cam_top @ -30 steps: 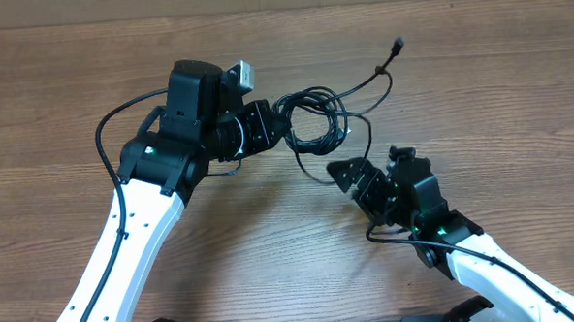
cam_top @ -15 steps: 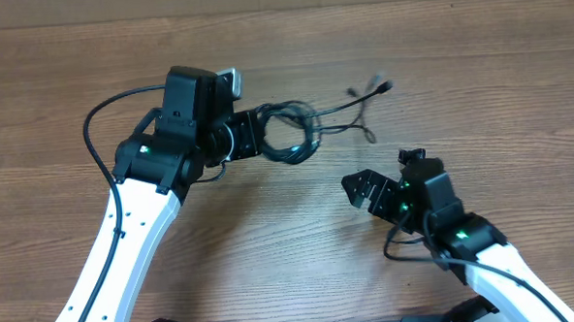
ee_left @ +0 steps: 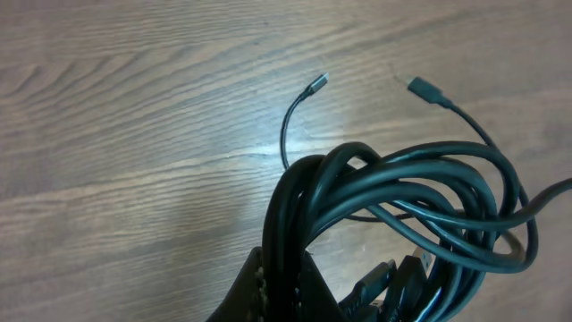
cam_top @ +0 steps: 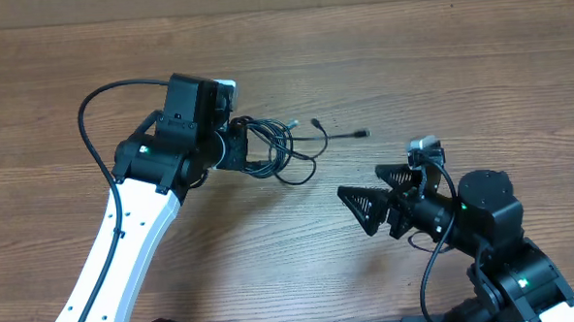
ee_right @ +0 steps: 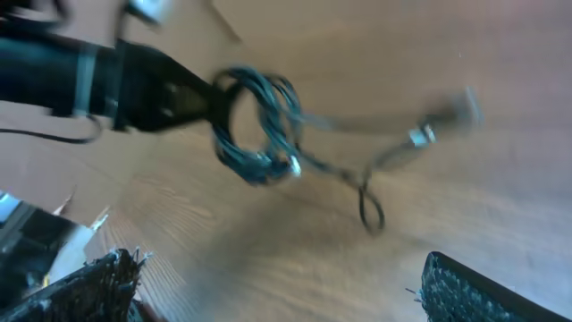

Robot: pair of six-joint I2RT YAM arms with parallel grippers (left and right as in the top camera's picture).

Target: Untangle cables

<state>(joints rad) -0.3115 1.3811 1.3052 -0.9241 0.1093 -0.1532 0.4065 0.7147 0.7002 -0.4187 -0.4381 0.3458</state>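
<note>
The cables (cam_top: 279, 152) form a tangled black coil above the wooden table, with two plug ends (cam_top: 363, 134) trailing to the right. My left gripper (cam_top: 238, 147) is shut on the coil's left side. In the left wrist view the bundle (ee_left: 402, 201) rises out of my closed fingers (ee_left: 259, 286), and two plugs (ee_left: 320, 82) hang in the air beyond. My right gripper (cam_top: 378, 192) stands open to the right of the coil, apart from it. Blurred in the right wrist view, the coil (ee_right: 255, 125) hangs far ahead of my gripper (ee_right: 286, 295), nothing between its pads (ee_right: 478, 291).
The left arm's thick black wire (cam_top: 95, 101) loops out to the left of the arm. The table's far edge (cam_top: 280, 8) runs along the top. Bare wood (cam_top: 300, 248) lies between the two arms.
My left gripper has dragged the coil leftward, and the trailing plug ends followed. The right arm has risen and turned, still open.
</note>
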